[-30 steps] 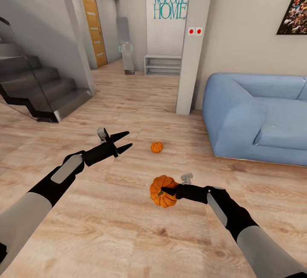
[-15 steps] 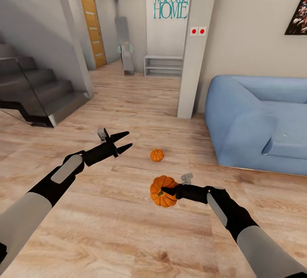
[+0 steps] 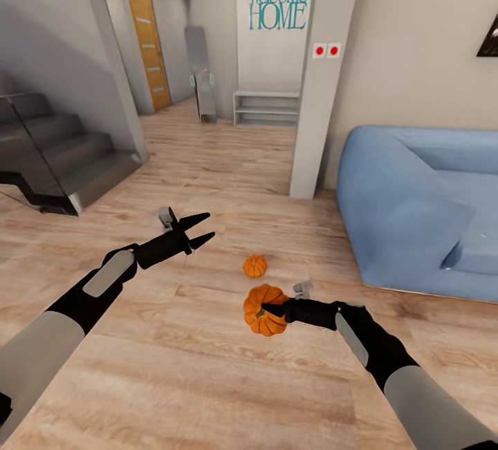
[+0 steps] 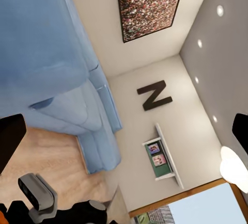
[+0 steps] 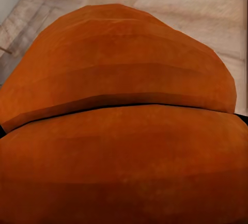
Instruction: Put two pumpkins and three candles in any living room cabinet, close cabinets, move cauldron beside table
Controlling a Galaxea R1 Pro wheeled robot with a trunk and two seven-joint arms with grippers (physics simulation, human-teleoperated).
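My right gripper (image 3: 266,311) is shut on an orange ribbed pumpkin (image 3: 263,310), held above the wood floor in front of me. The right wrist view looks straight onto that pumpkin (image 5: 124,126) at very close range. A second, smaller-looking pumpkin (image 3: 254,266) lies on the floor just beyond it, between my two arms. My left gripper (image 3: 201,229) hangs open at the left of centre, with nothing between its fingers. In the left wrist view its dark fingertips (image 4: 11,141) frame the sofa and a far wall.
A blue sofa (image 3: 422,208) fills the right side. A grey pillar (image 3: 321,77) stands ahead, a staircase (image 3: 62,153) at the left. A hallway with a low white shelf (image 3: 266,106) and an orange door (image 3: 146,49) runs behind.
The whole view has shifted: sofa and pillar slid right, the stairs left, and the floor pumpkin has come closer. Both arms keep their pose, the right still holding its pumpkin.
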